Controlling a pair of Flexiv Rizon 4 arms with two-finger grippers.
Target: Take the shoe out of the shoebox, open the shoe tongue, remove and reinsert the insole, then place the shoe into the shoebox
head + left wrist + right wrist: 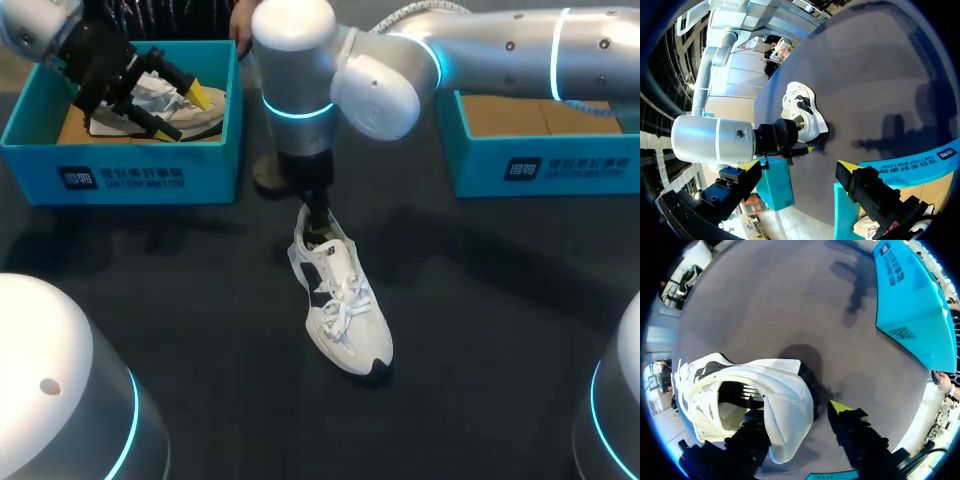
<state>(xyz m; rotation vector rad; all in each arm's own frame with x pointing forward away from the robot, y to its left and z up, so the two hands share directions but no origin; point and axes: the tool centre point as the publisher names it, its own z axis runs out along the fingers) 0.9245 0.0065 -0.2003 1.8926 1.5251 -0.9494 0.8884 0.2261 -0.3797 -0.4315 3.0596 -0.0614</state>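
Shoe: white lace-up sneaker with dark trim, lying mid-way on the dark counter, toe toward 5 o'clock.
Right end effector: at the heel, spread; one finger inside the collar, the other outside, just clear.
Left end effector: spread wide over the teal cardboard shoebox at 10 o'clock, above a pale shoe.
Other box: second teal shoebox at 2 o'clock.

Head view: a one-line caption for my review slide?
Right gripper at the heel of the white shoe on the table; left gripper over the left shoebox, which holds another shoe.
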